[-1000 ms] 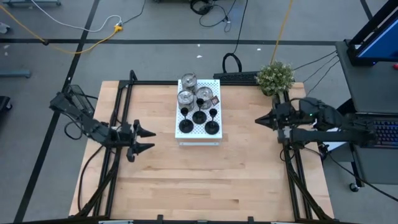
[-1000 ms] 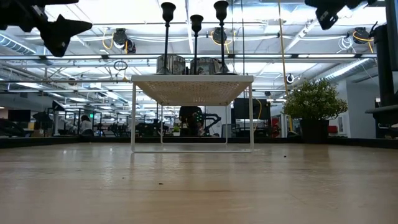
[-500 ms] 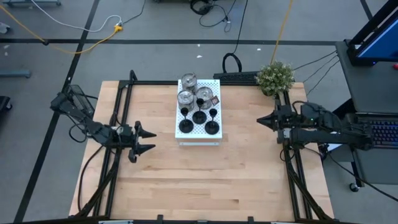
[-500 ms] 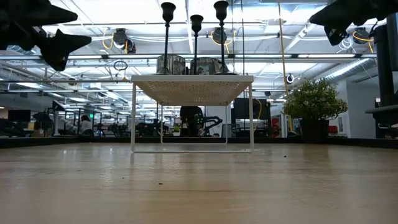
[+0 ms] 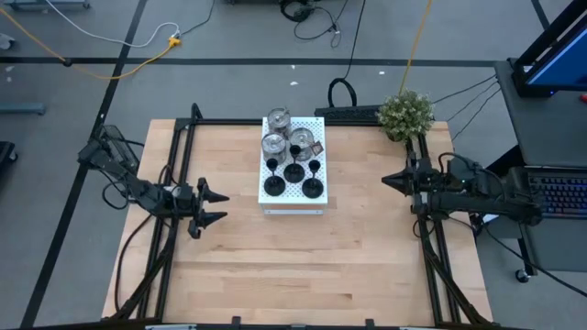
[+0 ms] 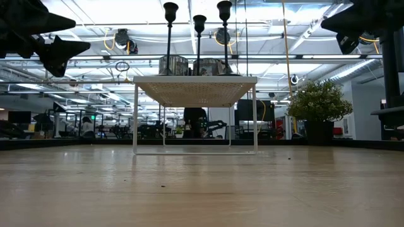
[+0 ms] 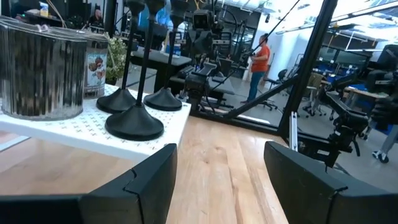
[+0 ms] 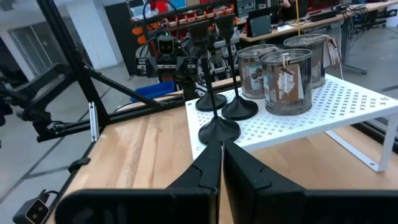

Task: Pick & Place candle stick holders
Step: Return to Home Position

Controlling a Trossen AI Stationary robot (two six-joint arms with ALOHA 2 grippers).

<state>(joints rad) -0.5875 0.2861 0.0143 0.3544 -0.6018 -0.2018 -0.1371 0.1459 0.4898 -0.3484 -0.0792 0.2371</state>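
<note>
Three shiny silver tins and three black candle stick holders with round bases and thin stems (image 5: pixel 293 173) stand on a white perforated board (image 5: pixel 319 204) at the table's far middle. They also show in the left wrist view (image 7: pixel 134 123) and the right wrist view (image 8: pixel 219 130). My left gripper (image 5: pixel 224 207) is open and empty, in the air to the left of the board, pointing at it (image 7: pixel 217 168). My right gripper (image 5: pixel 385 181) is shut and empty, in the air to the right of the board (image 8: pixel 221 163).
A green bushy plant (image 5: pixel 405 113) stands at the table's far right corner, just behind my right arm. The board stands on thin white legs (image 6: pixel 136 120) above the wooden table top (image 5: pixel 293 266). People show in the room beyond the table (image 7: pixel 256 59).
My right gripper has drawn back a little toward the table's right edge and has sunk somewhat, still shut. My left gripper has sunk a little and stays open. The holders have kept their places.
</note>
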